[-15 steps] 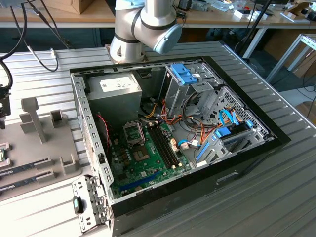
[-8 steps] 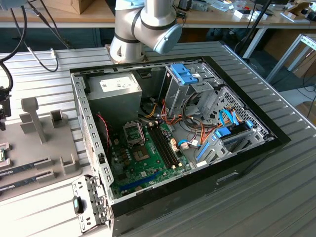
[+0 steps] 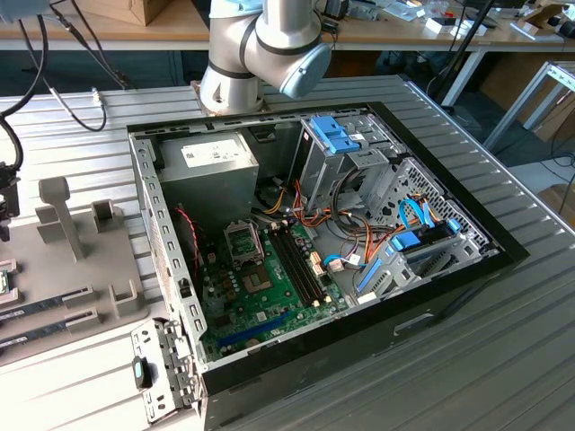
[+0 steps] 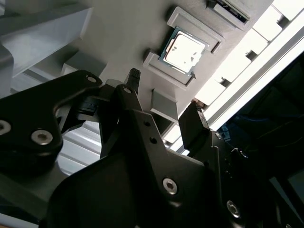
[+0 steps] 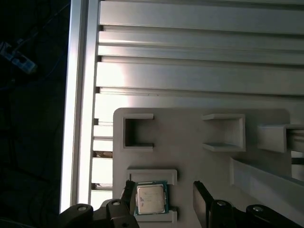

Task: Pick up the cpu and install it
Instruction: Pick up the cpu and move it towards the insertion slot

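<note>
First wrist view: cpu (image 5: 151, 198) lies flat, metal up, seemingly square; jaws open, empty.

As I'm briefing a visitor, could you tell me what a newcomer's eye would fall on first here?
The open computer case fills the middle of the exterior view, its green board laid bare. In both wrist views the silvery cpu sits in a pocket of a grey holder, with the open gripper close by it.

Ribbed aluminium table (image 3: 503, 359): open computer case (image 3: 377, 337) lying on it; grey parts fixture (image 3: 36, 256) beside, exterior view's left.
</note>
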